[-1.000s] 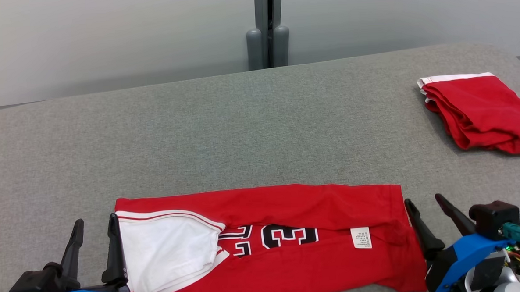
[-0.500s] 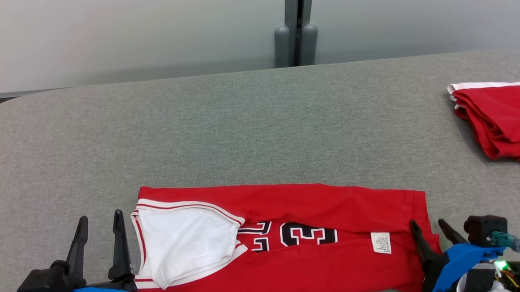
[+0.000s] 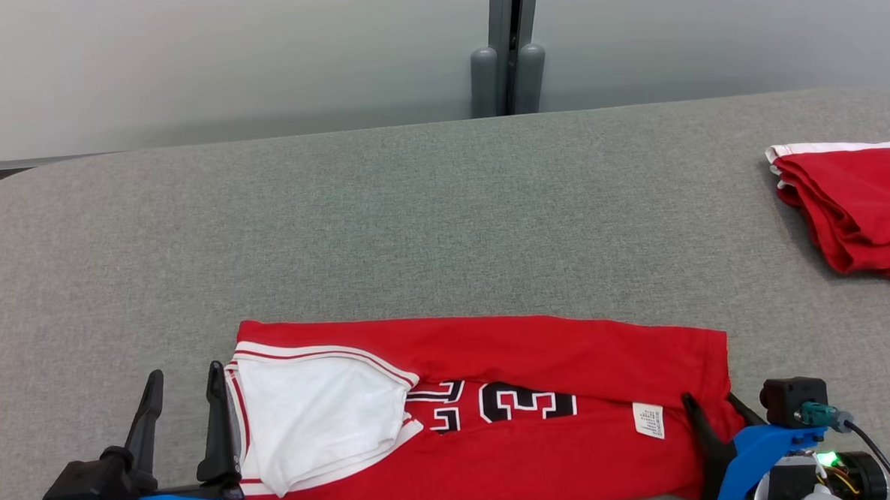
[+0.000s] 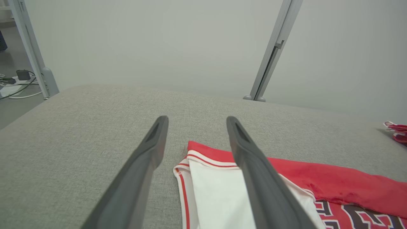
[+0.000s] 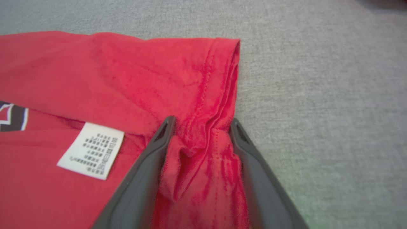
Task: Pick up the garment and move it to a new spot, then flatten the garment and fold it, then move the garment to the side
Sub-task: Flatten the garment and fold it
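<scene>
The garment is a red jersey with black numbers and a white inside panel, folded into a long band near the table's front edge. My left gripper stands open beside its left end, and in the left wrist view the right finger overlaps the white panel while the left gripper holds nothing. My right gripper is at the jersey's right hem. In the right wrist view the right gripper has its fingers astride that hem, still apart, with red cloth bunched between them beside the white label.
A second red garment lies folded at the table's far right. The grey cloth-covered table stretches wide behind the jersey. A grey post stands against the wall behind the table's far edge.
The camera shifted early on. Since then my right gripper has slid left onto the jersey's right hem and its fingers have drawn closer, bunching cloth. The left gripper edged toward the jersey's left end.
</scene>
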